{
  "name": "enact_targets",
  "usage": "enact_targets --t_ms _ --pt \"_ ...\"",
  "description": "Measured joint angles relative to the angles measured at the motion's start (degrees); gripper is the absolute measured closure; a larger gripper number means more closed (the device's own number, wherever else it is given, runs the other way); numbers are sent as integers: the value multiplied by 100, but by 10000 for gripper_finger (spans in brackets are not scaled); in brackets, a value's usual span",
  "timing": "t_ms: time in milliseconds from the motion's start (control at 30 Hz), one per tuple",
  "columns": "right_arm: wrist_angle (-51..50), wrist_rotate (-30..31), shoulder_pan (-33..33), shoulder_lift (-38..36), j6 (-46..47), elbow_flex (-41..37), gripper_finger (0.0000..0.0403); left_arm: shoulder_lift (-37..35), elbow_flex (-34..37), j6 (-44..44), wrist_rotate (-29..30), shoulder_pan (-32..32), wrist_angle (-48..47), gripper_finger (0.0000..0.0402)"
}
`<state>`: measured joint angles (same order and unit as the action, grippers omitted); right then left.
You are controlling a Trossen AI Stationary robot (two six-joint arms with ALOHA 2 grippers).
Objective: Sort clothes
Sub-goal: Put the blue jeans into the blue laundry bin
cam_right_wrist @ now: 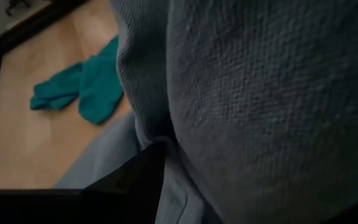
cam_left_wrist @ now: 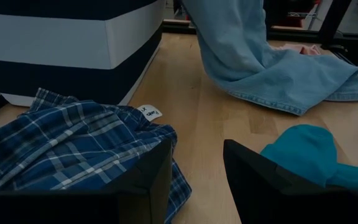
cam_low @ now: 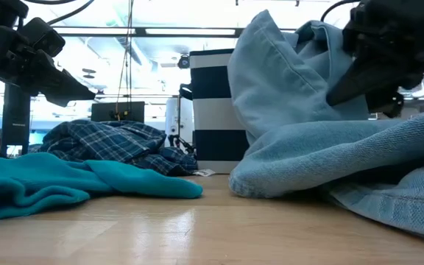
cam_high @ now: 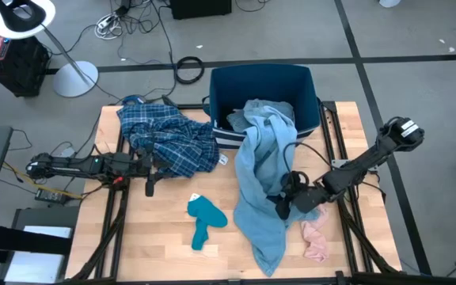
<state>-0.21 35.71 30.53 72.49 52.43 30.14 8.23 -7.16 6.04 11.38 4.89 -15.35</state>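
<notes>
A light-blue denim piece (cam_high: 260,182) hangs by its far end over the near rim of the dark-blue bin (cam_high: 307,87) and lies down the table to the near edge. My right gripper (cam_high: 283,204) is at its right edge, closing on it. The denim fills the right wrist view (cam_right_wrist: 260,93). The blue-white plaid shirt (cam_high: 165,138) lies bunched at the far left. My left gripper (cam_left_wrist: 197,180) hovers open and empty over the shirt's near edge (cam_left_wrist: 73,149). A teal sock (cam_high: 204,222) lies at the near middle. A pink item (cam_high: 315,237) lies at the near right. My right gripper is closing on the denim piece at its right edge (cam_high: 274,198), about halfway along its length. Folds of cloth (cam_right_wrist: 166,143) run in beside the one finger (cam_right_wrist: 135,180) that shows; the cloth hides the other finger. The fingers come slanting down from the table's right. The denim's near end lies on the table.
The bin stands at the far middle with more cloth (cam_high: 240,119) inside it. Bare wood lies between the shirt, the sock and the denim (cam_high: 172,198). Cables, a lamp stand and floor lie beyond the table's far edge.
</notes>
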Motion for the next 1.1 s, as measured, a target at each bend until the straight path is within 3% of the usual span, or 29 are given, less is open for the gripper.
enact_targets --t_ms 333,433,567,767,900,1100 --pt "836 -409 -636 643 -748 -6 233 0 0 2 0 -1 4 251" --pt "1374 -470 -799 1003 -959 -6 273 0 0 2 0 1 2 251" --pt "1673 -832 -977 1158 -1151 -4 373 -1 0 2 0 0 4 251" --pt "1679 -696 -995 935 -1791 362 389 0 0 2 0 0 2 251" --pt "1042 -658 -1050 800 -2762 1229 389 0 0 2 0 -1 9 251" --pt "-1229 -433 -1364 801 -3573 3128 389 0 0 2 2 1 53 251"
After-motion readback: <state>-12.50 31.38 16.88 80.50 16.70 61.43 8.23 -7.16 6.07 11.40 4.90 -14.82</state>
